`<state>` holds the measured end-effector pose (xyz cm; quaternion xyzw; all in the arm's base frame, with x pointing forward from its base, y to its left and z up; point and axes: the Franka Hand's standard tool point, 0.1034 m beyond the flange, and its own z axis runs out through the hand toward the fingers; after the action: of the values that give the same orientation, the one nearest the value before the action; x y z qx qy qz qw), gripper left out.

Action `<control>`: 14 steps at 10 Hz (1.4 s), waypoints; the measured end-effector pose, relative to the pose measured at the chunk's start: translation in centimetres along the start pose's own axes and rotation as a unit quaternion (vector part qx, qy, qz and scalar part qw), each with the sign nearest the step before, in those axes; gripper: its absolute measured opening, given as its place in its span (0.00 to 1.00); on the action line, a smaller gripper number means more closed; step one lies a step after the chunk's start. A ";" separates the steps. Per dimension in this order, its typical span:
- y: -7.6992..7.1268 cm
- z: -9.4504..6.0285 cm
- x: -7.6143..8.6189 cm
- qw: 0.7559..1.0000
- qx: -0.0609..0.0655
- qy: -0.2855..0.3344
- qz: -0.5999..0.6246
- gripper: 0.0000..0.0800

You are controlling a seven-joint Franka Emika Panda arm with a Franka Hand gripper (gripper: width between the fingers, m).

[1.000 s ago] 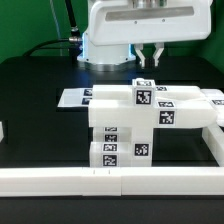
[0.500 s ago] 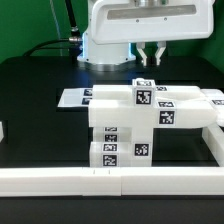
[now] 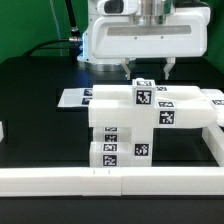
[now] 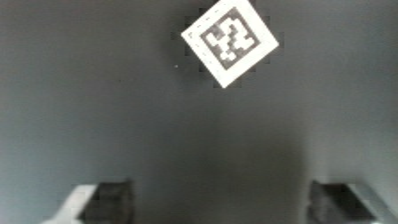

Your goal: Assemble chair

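The partly built chair (image 3: 140,120) stands mid-table: chunky white blocks stacked and joined, with black-and-white tags on the front and top faces. My gripper (image 3: 147,68) hangs just behind and above the chair's top block, with its jaws spread wide and nothing between them. In the wrist view the two fingertips (image 4: 98,200) sit far apart at the picture's edge around the gripper's midpoint (image 4: 222,205). A shaded flat surface bearing one tag (image 4: 231,40) fills the rest of that view.
The marker board (image 3: 75,97) lies flat behind the chair on the exterior view's left. A long white border rail (image 3: 100,180) runs along the front and turns up the exterior view's right side (image 3: 214,150). The arm's white base stands at the back.
The gripper's fingers, close together before, have spread wide apart. The hand now shows slightly smaller and lower over the chair's top block.
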<state>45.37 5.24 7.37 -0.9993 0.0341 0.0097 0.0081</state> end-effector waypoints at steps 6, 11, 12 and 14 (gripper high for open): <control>-1.9 2.1 -1.6 0.992 -0.011 0.016 -0.124 0.81; -2.0 2.4 -1.9 0.991 -0.012 0.017 -0.132 0.81; -2.2 2.9 -2.9 0.990 -0.016 0.026 -0.140 0.81; -3.2 3.9 -4.8 0.989 -0.018 0.020 -0.148 0.81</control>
<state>40.76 8.79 3.62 -0.9934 -0.1140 -0.0109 -0.0088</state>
